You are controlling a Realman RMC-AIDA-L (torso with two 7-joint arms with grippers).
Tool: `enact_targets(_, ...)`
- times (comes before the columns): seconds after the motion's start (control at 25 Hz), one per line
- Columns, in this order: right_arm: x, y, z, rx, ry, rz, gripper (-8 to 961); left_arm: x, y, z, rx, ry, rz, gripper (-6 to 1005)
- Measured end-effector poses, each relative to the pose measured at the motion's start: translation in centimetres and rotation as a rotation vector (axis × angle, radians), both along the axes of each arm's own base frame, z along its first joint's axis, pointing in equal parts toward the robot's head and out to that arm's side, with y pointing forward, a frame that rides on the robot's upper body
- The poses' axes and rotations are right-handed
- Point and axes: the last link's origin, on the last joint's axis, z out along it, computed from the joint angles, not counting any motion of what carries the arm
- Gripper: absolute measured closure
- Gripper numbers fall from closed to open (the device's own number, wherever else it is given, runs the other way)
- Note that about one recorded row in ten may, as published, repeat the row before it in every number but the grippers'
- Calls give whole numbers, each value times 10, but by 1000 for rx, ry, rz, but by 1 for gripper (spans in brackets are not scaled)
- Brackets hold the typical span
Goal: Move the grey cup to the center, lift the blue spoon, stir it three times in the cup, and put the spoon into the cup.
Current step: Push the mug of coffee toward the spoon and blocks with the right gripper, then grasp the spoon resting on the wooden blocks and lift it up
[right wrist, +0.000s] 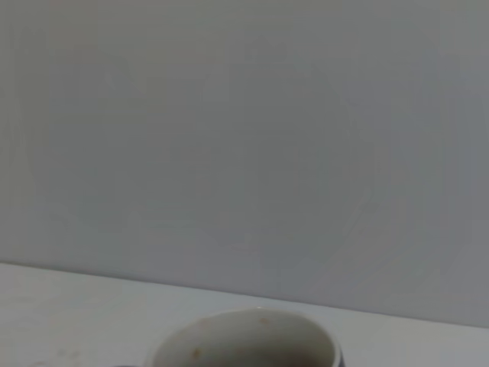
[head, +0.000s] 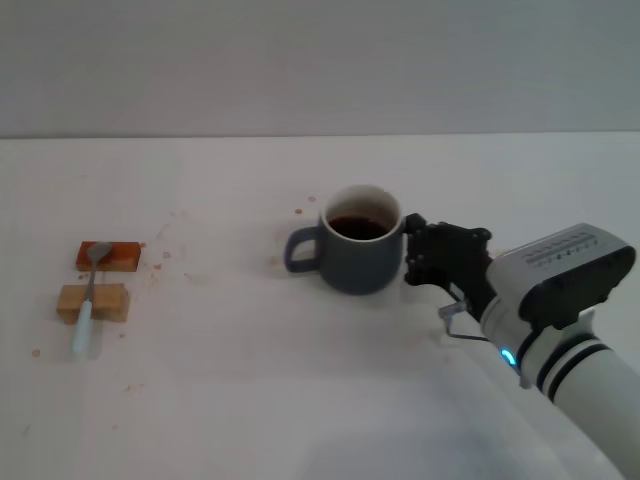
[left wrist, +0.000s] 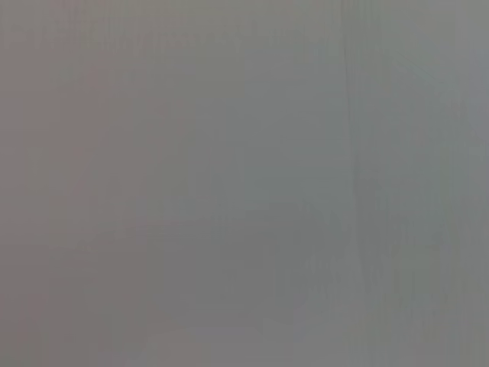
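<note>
The head view looks forward and down from above onto the white table (head: 250,400), far enough back to take in the squat dark blue-grey ceramic mug (head: 358,252) near the middle and the pale wall behind it. The right wrist view sits low and close beside that mug (right wrist: 252,340), facing level across its white rim toward the same wall. The left wrist view shows only plain grey.
</note>
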Motion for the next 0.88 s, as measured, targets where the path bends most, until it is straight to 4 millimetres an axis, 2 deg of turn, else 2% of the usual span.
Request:
enact_targets(0.36, -16, -5, -8, -31, 25, 39, 954, 1, 1, 0, -2, -1, -4, 232)
enact_targets(0.6, -16, -7, -7, -23, 15, 66, 954, 1, 1, -1, -3, -6, -7, 235)
enact_targets(0.76, 2, -10, 11, 76, 15, 82, 954, 1, 1, -2, -10, -8, -8, 237)
enact_targets(0.84, 13, -15, 26, 157, 30, 86, 954, 1, 1, -2, -10, -8, -8, 238)
enact_targets(0.88, 26, -20, 41, 235, 35, 80, 954, 7, -3, -11, -54, -7, -41, 239)
